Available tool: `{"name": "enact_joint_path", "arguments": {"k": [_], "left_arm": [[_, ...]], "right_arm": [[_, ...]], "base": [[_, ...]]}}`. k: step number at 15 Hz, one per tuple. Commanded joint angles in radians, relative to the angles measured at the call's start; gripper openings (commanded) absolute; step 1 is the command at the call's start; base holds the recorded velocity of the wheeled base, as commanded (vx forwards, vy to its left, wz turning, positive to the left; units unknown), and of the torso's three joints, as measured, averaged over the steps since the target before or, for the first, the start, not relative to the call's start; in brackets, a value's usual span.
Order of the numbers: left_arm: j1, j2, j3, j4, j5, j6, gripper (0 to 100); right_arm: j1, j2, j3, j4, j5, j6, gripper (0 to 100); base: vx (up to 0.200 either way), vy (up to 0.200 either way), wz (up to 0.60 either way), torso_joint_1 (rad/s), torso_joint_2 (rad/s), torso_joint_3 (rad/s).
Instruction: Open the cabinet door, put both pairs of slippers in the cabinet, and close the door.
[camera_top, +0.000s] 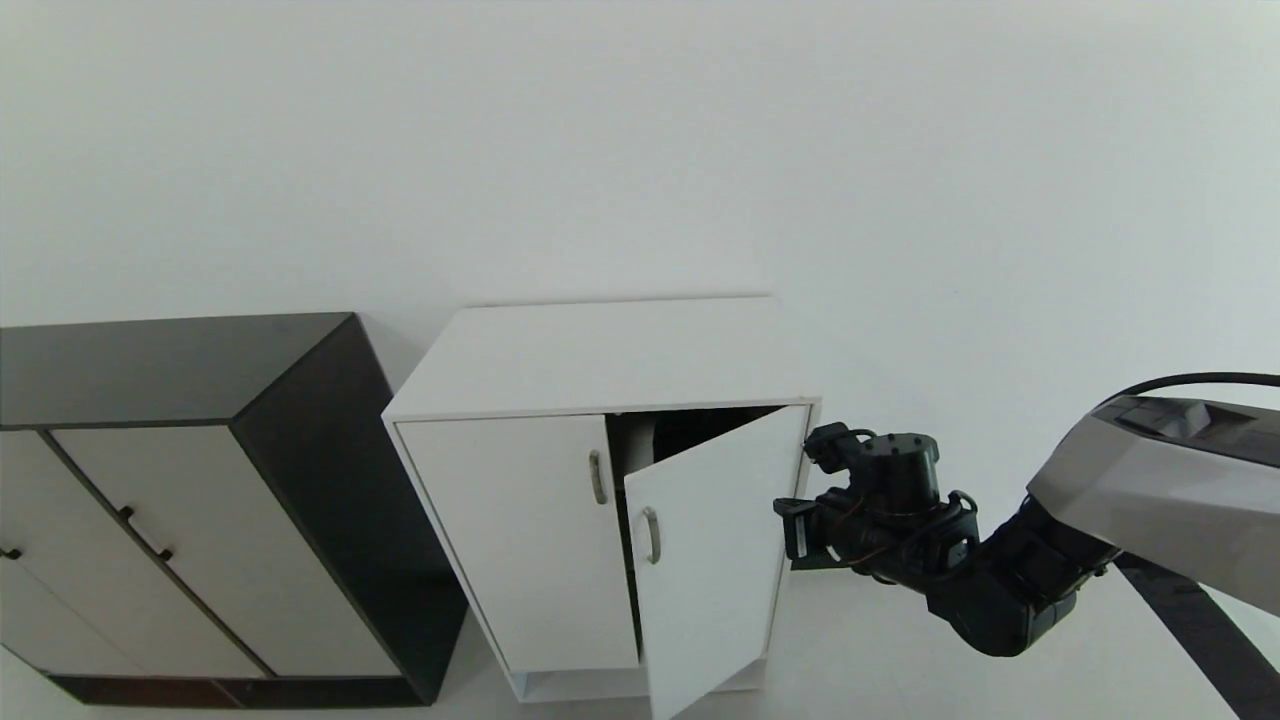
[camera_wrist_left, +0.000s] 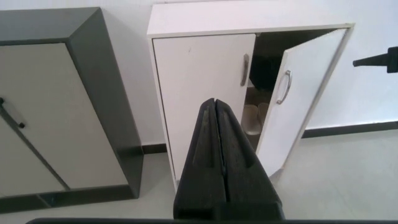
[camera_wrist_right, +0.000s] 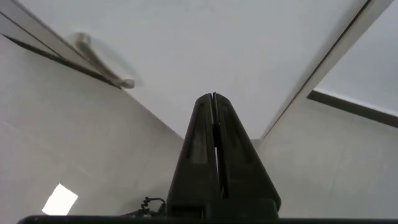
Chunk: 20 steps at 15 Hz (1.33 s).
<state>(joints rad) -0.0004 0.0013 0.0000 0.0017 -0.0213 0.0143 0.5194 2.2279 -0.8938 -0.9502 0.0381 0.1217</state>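
The white cabinet (camera_top: 600, 350) stands against the wall with its left door (camera_top: 520, 540) shut and its right door (camera_top: 715, 550) swung partly open. Through the gap, pale slippers (camera_wrist_left: 251, 118) rest on a shelf inside. My right gripper (camera_top: 815, 447) is shut with nothing in it. It sits close to the outer face of the open door (camera_wrist_right: 205, 50), near its hinge side and top; that door's handle (camera_wrist_right: 102, 59) is off to one side. My left gripper (camera_wrist_left: 214, 102) is shut and empty, held back from the cabinet (camera_wrist_left: 205, 93), in front of its left door.
A black cabinet with pale doors (camera_top: 180, 480) stands close to the left of the white one. A pale floor (camera_top: 900, 660) lies open to the right, with a dark skirting strip (camera_wrist_left: 348, 129) along the wall.
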Motion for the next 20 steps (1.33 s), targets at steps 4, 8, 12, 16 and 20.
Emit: {"name": "enact_joint_path", "arguments": {"k": [4,8,12,16,20], "left_arm": [[0.0,0.0,0.0,0.0,0.0,0.0,0],[0.0,0.0,0.0,0.0,0.001,0.001,0],[0.0,0.0,0.0,0.0,0.001,0.001,0],[0.0,0.0,0.0,0.0,0.001,0.0,0],[0.0,0.0,0.0,0.0,0.001,0.001,0]], "right_arm": [[0.037,0.012,-0.06,0.007,-0.072,0.033,0],[0.06,0.038,-0.108,0.008,-0.145,0.042,0],[0.053,0.065,-0.137,0.005,-0.147,0.044,0],[0.037,0.085,-0.165,0.004,-0.147,0.044,0],[0.031,0.105,-0.205,0.005,-0.147,0.044,0]], "base": [[0.0,0.0,0.0,0.0,0.0,0.0],[0.0,0.0,0.0,0.0,0.0,0.0],[0.0,0.0,0.0,0.0,0.0,0.0],[0.0,0.0,0.0,0.0,0.0,0.0],[0.0,0.0,0.0,0.0,0.0,0.0]]}}
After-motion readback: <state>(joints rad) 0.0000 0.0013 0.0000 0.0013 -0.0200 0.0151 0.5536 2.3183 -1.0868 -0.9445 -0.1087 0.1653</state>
